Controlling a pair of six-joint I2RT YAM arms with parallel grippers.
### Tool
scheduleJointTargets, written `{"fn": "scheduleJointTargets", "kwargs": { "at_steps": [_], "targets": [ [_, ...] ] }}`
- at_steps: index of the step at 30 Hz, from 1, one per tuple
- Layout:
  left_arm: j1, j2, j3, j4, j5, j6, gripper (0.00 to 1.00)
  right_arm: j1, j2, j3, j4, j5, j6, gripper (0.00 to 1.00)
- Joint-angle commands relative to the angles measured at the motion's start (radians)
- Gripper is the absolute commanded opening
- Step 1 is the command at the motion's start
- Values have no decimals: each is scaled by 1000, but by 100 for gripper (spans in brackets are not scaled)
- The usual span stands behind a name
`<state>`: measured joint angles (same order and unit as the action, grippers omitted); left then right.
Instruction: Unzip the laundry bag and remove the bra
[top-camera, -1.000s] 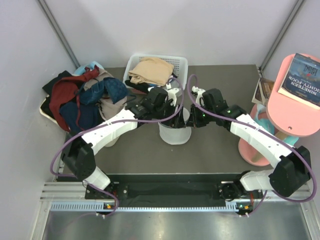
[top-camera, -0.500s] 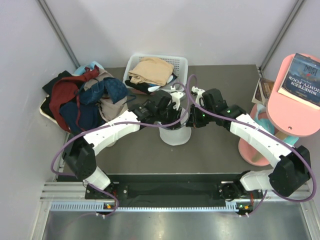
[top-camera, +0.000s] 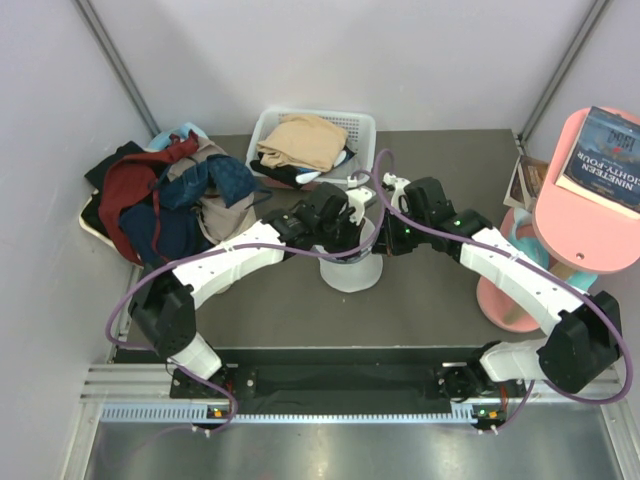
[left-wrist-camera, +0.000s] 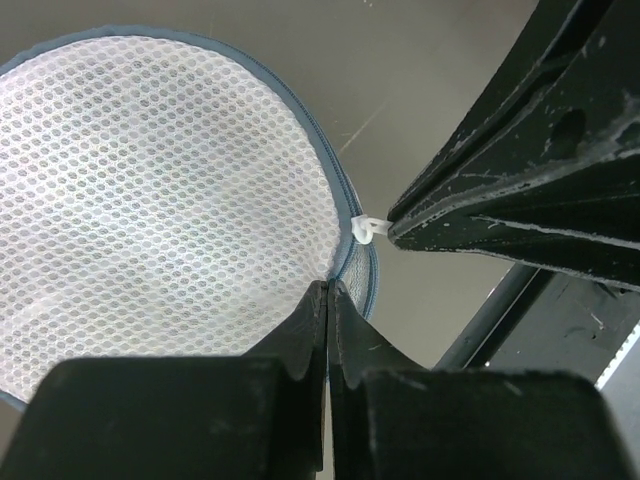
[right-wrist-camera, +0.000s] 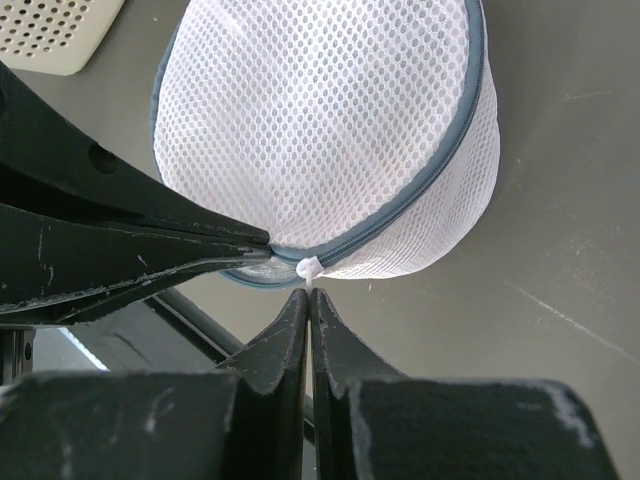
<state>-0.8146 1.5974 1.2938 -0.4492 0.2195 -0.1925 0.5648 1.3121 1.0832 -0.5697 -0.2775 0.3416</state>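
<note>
One laundry bag (top-camera: 350, 270) stands upright on the dark table (top-camera: 430, 300), near the middle and just in front of the basket. Its single grey-blue zipper (right-wrist-camera: 425, 175) runs round the rim and looks closed along the stretch in view. What lies inside cannot be made out through the mesh.

One small white zipper pull (left-wrist-camera: 365, 230) sticks out at the rim. The right gripper (right-wrist-camera: 308, 296) is clenched, with that pull pinched at its tips. Just beside it, the left gripper (left-wrist-camera: 328, 292) is clamped on the bag's rim seam.

From above, the two wrists meet over the bag and hide its top.

Behind it is one white slotted basket (top-camera: 362, 122) holding a tan garment (top-camera: 300, 140). One heap of clothes (top-camera: 160, 195) lies far left, and one pink stand (top-camera: 570, 215) with one book (top-camera: 610, 155) is at the right.
</note>
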Motion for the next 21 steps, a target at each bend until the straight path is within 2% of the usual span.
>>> {"fn": "scheduleJointTargets", "kwargs": {
  "at_steps": [1, 8, 21],
  "targets": [
    [-5, -30, -24, 1, 18, 39, 0, -17, -1, 50, 21, 27, -29, 0],
    [-6, -89, -63, -22, 52, 59, 0, -94, 41, 53, 36, 17, -75, 0],
    [-6, -224, -87, -138, 20, 94, 0, -177, 140, 89, 79, -25, -156, 0]
  ]
}}
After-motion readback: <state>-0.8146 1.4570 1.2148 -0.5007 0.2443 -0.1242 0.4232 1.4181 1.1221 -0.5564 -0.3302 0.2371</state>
